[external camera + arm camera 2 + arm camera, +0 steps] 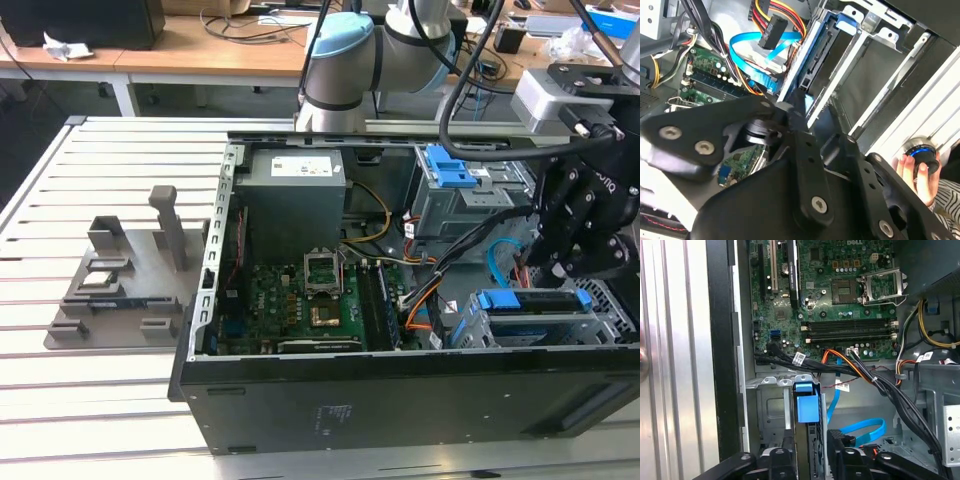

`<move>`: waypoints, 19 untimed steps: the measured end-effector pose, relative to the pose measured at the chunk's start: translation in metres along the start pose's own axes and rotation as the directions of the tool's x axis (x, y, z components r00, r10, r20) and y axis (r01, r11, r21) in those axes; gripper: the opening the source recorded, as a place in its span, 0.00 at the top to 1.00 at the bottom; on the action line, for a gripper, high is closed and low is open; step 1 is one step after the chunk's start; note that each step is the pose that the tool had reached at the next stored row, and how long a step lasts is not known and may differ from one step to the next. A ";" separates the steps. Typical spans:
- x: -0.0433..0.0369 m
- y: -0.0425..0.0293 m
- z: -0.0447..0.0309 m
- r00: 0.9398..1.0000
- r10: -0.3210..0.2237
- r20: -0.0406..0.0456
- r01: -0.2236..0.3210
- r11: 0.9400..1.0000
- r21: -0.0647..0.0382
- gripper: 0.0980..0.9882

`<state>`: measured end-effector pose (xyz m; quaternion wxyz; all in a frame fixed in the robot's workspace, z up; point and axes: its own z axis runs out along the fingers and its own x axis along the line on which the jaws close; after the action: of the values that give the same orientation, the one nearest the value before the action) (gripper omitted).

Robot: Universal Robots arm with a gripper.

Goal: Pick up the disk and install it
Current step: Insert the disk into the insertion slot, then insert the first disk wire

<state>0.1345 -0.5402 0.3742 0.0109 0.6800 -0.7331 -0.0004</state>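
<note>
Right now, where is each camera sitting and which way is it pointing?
Exterior view: off the arm, looking down into the open computer case on the slatted table; the arm and gripper show at the exterior view's right.
First wrist view: on the arm, looking past the gripper at the motherboard and the disk in its bay.
Second wrist view: on the arm, behind black gripper links, facing the bay; a hand shows.
Both wrist views share the blue cable.

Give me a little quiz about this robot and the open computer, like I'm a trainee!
1. True or false: the computer case has its side open, so the green board shows.
2. The frame around the disk is: A red, B blue, C yellow.
3. Fill in: in the exterior view, the tool is over the case's ___ end.
Key: 1 true; 2 B; 3 right.
</note>
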 end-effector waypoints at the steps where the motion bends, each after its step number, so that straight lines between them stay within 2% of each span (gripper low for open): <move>1: 0.0000 0.0000 0.0000 1.000 0.000 0.000 0.000 1.000 0.000 0.70; 2: 0.0000 0.0000 0.0000 1.000 0.000 0.000 0.000 1.000 0.000 0.85; 4: 0.0000 0.0000 0.0000 1.000 0.000 0.000 0.000 1.000 0.000 0.99; 15: 0.0000 0.0000 0.0002 1.000 0.000 0.000 0.000 1.000 0.000 0.99; 18: 0.0000 0.0000 0.0002 1.000 0.000 0.000 0.000 1.000 0.000 0.78; 19: 0.0000 0.0000 0.0002 1.000 0.000 0.000 0.000 1.000 0.000 0.78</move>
<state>0.1345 -0.5402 0.3740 0.0109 0.6800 -0.7331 -0.0004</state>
